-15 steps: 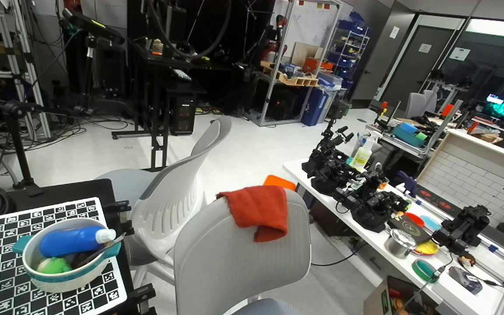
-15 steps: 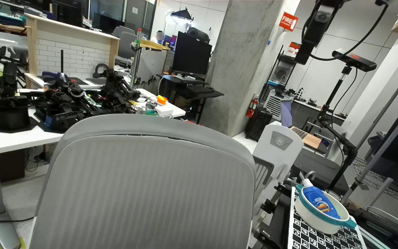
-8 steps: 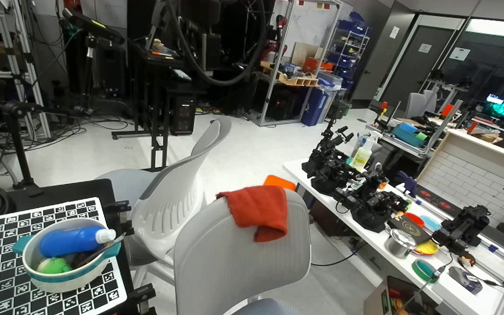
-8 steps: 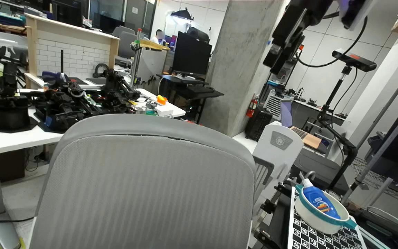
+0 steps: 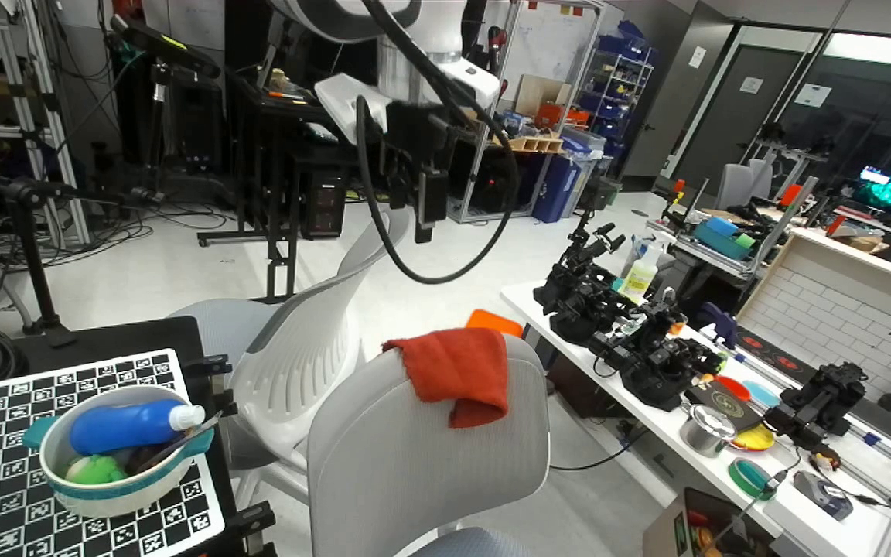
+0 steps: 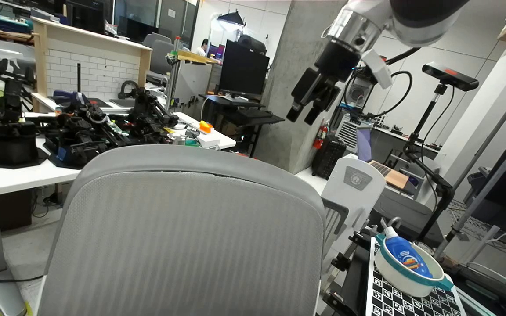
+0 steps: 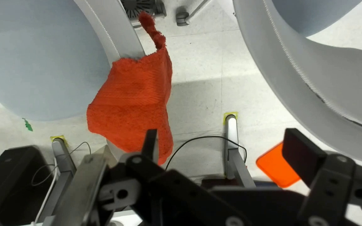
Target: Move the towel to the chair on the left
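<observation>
Red, rough-edged cloth towel [image 5: 453,367]: draped over the top edge of a grey mesh-backed chair [image 5: 430,464], noted in an exterior view. Black two-fingered gripper [image 7: 225,151]: fingers spread well apart, suspended higher than the towel, apart from it. Light-grey slotted-back plastic chair [image 5: 298,371]: standing just beside the mesh-backed chair.
</observation>
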Action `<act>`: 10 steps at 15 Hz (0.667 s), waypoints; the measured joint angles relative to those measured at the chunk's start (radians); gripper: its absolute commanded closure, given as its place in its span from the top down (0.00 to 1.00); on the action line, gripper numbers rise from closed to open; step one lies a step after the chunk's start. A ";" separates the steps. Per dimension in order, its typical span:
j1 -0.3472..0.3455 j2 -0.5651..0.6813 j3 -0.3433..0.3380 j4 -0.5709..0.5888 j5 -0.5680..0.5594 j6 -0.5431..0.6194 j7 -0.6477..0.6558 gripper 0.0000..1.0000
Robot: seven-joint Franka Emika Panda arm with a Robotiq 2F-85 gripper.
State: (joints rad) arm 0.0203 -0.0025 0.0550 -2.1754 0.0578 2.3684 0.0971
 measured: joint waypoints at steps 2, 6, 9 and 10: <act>0.000 0.069 -0.003 0.020 -0.014 0.065 0.017 1.00; 0.001 0.189 -0.016 0.074 -0.082 0.130 0.083 1.00; 0.008 0.257 -0.036 0.116 -0.125 0.134 0.128 1.00; 0.011 0.276 -0.043 0.129 -0.134 0.134 0.140 1.00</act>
State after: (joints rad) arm 0.0309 0.2738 0.0122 -2.0468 -0.0761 2.5021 0.2367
